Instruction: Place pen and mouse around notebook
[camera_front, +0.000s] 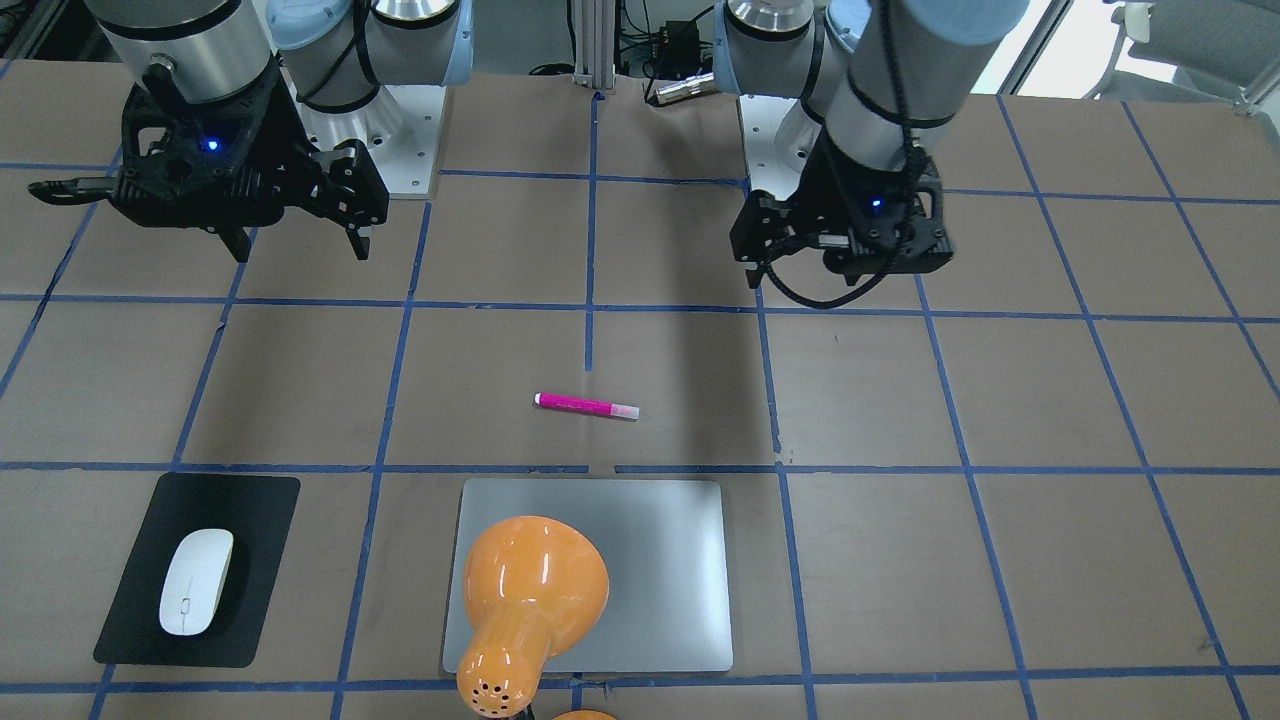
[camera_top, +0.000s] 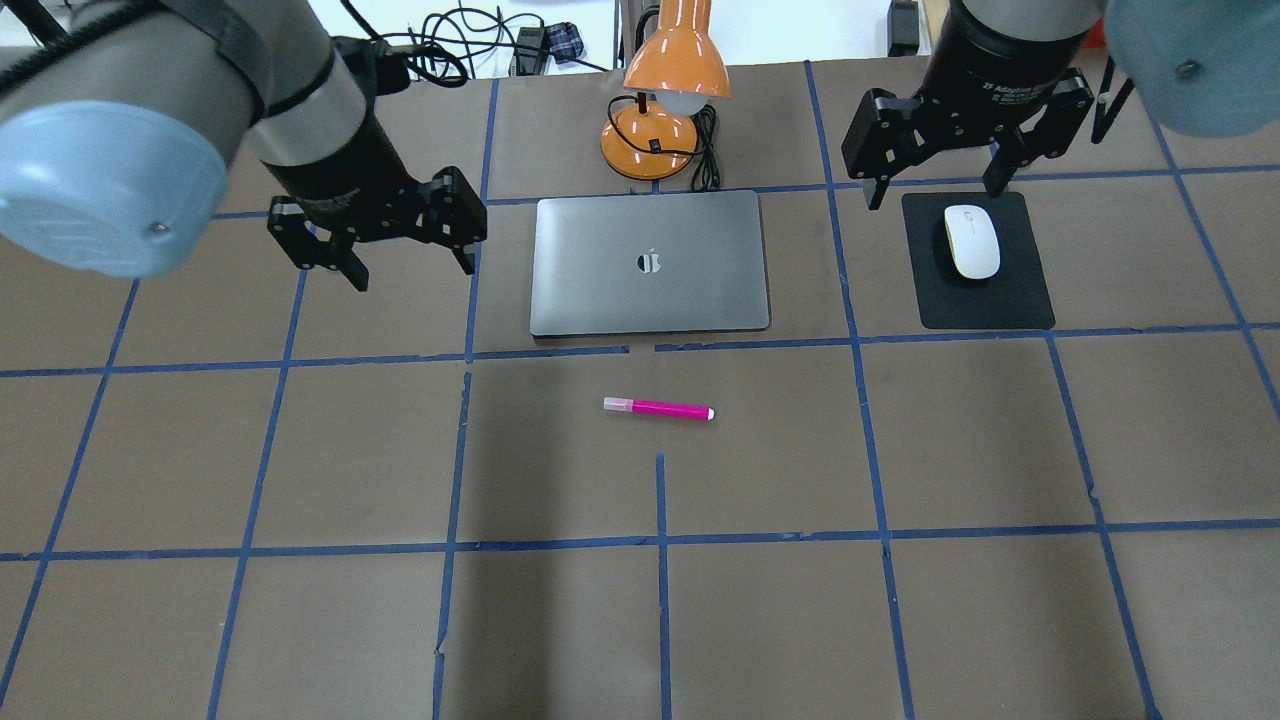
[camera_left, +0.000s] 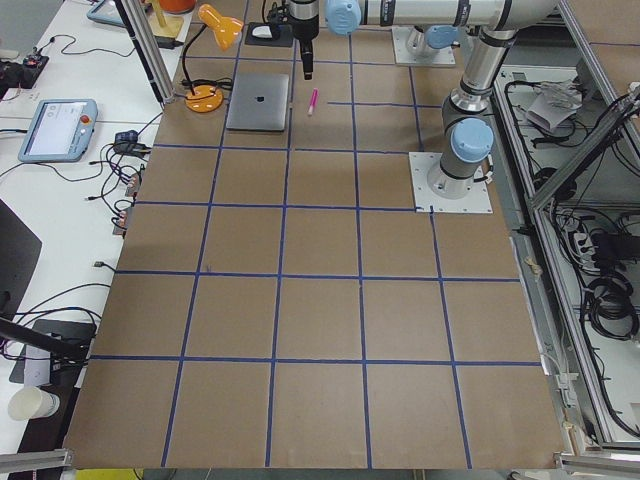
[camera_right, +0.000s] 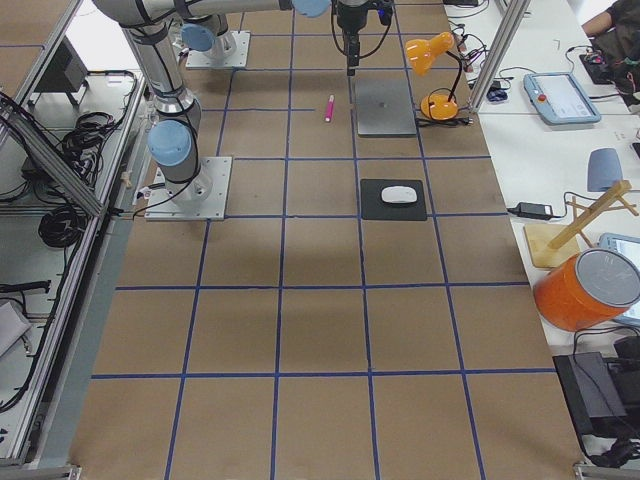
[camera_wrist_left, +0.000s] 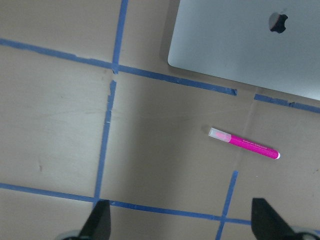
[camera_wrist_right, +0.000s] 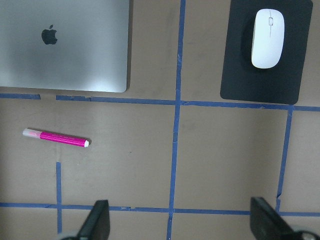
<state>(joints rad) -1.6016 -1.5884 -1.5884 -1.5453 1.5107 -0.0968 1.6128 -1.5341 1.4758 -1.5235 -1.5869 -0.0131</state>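
both empty and wide apart, left gripper (camera_top: 412, 270) and right gripper (camera_top: 935, 192); pen (camera_top: 658, 409) near notebook (camera_top: 650, 300), mouse (camera_top: 972, 241) on mat (camera_top: 985, 305)

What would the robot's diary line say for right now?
left gripper open, empty | right gripper open, empty | pen lying apart from notebook | mouse on black mat

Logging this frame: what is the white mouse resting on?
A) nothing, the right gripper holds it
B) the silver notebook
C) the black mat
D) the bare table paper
C: in the overhead view the mouse lies wholly on the black mat, with mat showing around it on every side.
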